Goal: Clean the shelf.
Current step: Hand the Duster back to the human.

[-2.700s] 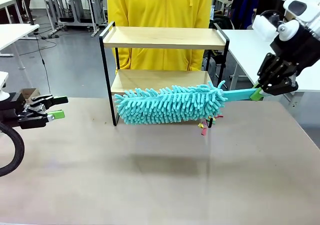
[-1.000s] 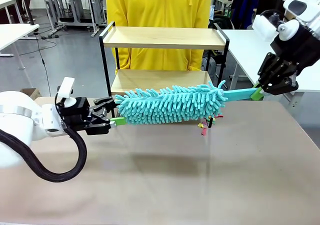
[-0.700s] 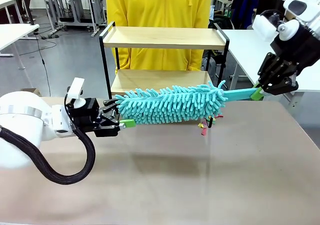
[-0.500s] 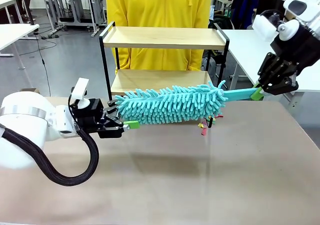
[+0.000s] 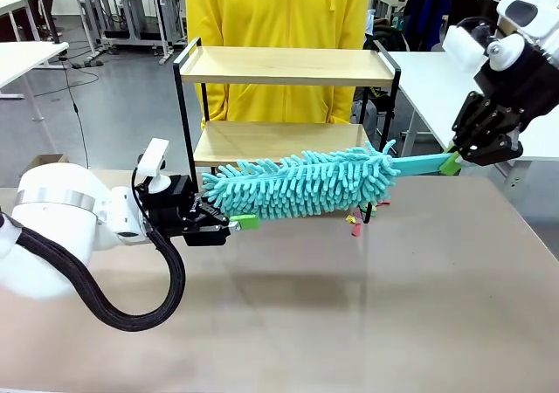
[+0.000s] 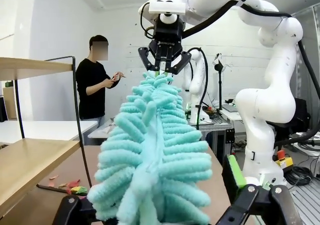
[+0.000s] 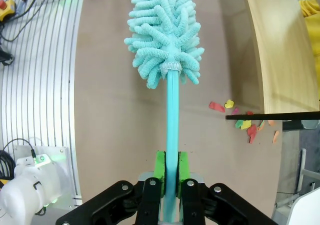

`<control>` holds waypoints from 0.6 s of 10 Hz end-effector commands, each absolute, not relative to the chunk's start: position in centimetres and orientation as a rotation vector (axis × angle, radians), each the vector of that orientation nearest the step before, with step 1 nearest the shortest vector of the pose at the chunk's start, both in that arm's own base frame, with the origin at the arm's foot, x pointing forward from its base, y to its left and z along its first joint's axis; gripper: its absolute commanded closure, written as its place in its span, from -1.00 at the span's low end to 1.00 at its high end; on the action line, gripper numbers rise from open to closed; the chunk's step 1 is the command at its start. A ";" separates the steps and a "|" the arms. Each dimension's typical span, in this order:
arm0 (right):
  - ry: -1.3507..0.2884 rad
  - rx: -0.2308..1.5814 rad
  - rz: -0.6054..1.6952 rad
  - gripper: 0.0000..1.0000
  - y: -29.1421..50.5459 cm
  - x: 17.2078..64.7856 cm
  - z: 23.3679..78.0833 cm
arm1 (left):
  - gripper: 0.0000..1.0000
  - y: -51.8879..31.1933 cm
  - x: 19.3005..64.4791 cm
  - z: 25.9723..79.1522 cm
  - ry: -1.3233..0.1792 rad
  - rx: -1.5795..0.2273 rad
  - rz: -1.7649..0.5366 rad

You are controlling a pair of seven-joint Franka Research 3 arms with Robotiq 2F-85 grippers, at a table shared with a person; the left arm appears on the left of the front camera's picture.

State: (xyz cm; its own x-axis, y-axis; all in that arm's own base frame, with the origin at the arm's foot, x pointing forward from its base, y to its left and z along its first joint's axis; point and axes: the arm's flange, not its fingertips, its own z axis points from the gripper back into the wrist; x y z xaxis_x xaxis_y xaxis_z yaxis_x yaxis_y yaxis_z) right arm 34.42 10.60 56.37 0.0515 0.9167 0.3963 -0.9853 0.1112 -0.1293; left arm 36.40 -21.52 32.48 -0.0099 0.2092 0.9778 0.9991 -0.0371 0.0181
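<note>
Shelf stands at the far middle of the worktop, in front of a person in yellow; its two wooden boards look bare, while small coloured scraps lie on the worktop by its right foot. The right gripper has its fingers closed on the flat teal handle of a fluffy teal duster, which hangs level just in front of the lower board. The left gripper sits at the duster's left tip with its fingers around the fluff; whether they are clamped on it I cannot tell.

To do this step well, I judge the left fingers should pinch the core of the head, not loose strands, and both arms should move together so the handle does not twist.

The right wrist view shows the handle squarely between the green pads and the scraps under the frame. The left wrist view shows the duster end-on, filling the gap between the left fingers, with the right gripper at its far end.
</note>
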 end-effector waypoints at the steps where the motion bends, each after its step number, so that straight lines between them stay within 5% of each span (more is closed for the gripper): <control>1: -0.447 0.212 1.468 0.74 10.9 34.5 56.5 | 0.13 -21.6 34.4 32.8 -1.371 -1.409 -1.117; 2: -0.447 0.212 1.468 0.74 10.9 34.5 56.5 | 0.13 -21.5 34.4 32.9 -1.384 -1.403 -1.121; 3: -0.447 0.212 1.468 0.74 10.9 34.5 56.5 | 1.00 -21.3 34.3 33.0 -1.390 -1.401 -1.126; 4: -0.447 0.212 1.468 0.74 10.9 34.5 56.5 | 0.25 -21.3 34.2 33.0 -1.396 -1.396 -1.133; 5: -0.447 0.212 1.468 0.74 10.9 34.5 56.5 | 1.00 -21.2 34.1 33.1 -1.395 -1.400 -1.136; 6: -0.447 0.212 1.468 0.74 10.9 34.5 56.5 | 1.00 -21.2 34.0 33.0 -1.391 -1.412 -1.142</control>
